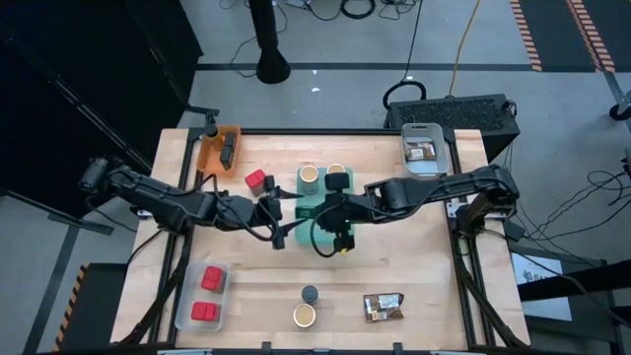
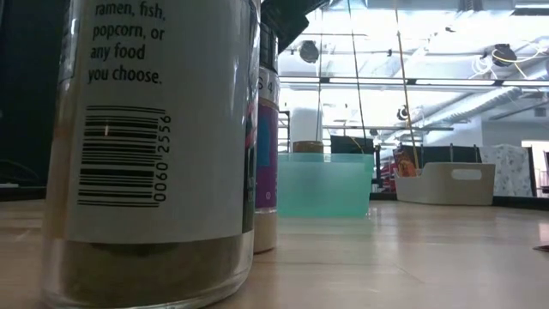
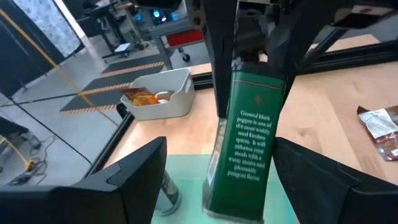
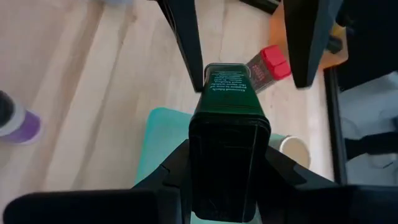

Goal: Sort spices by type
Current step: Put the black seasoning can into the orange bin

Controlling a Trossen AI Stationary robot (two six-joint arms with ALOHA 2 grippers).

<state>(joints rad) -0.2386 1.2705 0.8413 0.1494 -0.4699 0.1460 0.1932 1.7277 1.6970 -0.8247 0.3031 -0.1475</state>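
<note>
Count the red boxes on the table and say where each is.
3: two in the clear tray at the near left, at and; one loose beside the orange bin. The arms may hide others.

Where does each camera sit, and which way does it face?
High: above the table, looking straight down; both arms show, left gripper and right gripper meeting over the teal tray.
Low: at table-top height, looking level across; part of a gripper shows at the top, and a barcoded jar fills the near left.
Left wrist: on the left arm, looking past its own open fingers to the green tin.
Right wrist: on the right arm, looking along its own fingers clamped on the tin.
Shared: both wrist views show tin and tray; high and low share the tray.
</note>
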